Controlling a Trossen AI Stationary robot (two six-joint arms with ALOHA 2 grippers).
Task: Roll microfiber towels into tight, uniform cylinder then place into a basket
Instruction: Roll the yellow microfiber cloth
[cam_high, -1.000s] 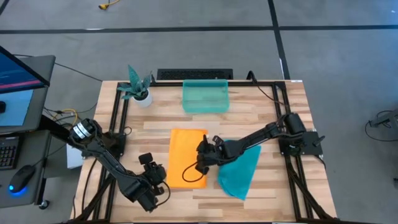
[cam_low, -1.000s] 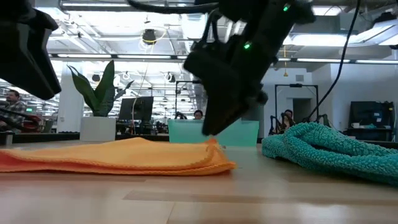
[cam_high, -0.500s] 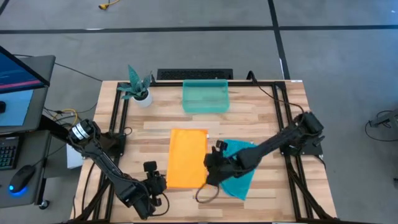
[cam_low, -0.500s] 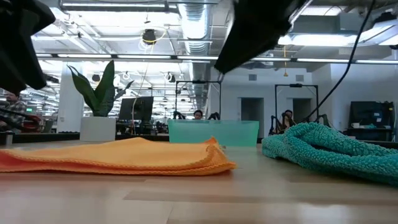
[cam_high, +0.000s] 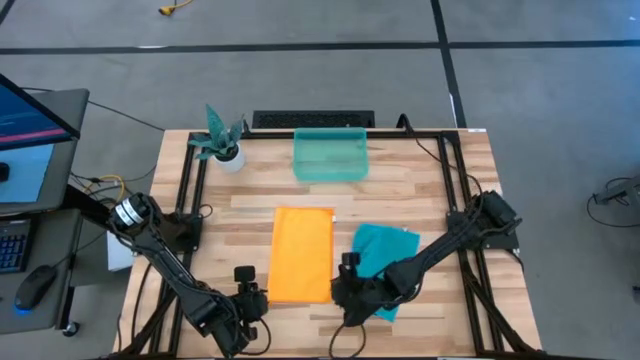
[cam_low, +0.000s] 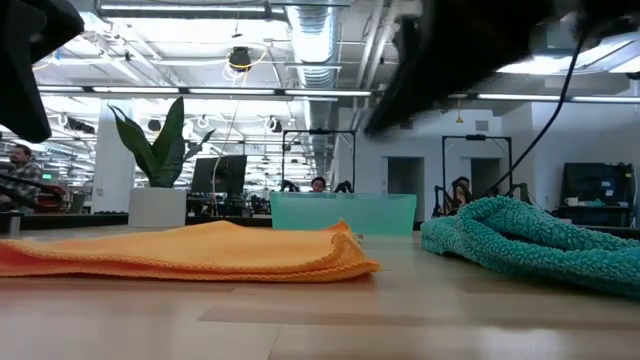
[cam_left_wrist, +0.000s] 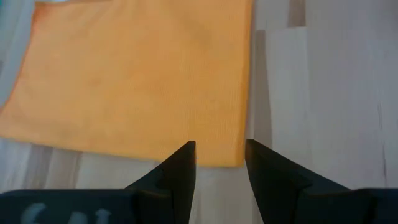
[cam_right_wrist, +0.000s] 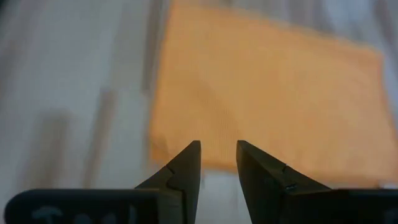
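Hovering with fingers parted and empty: left gripper (cam_left_wrist: 219, 163) and right gripper (cam_right_wrist: 217, 163), both off the near edge of flat orange-yellow microfiber towel (cam_high: 302, 253) mid-table; rumpled teal-blue towel (cam_high: 384, 255) beside it, translucent teal-green plastic basket (cam_high: 331, 155) well beyond.

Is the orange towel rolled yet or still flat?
Flat. The orange towel lies spread as a rectangle on the table, with no roll formed.
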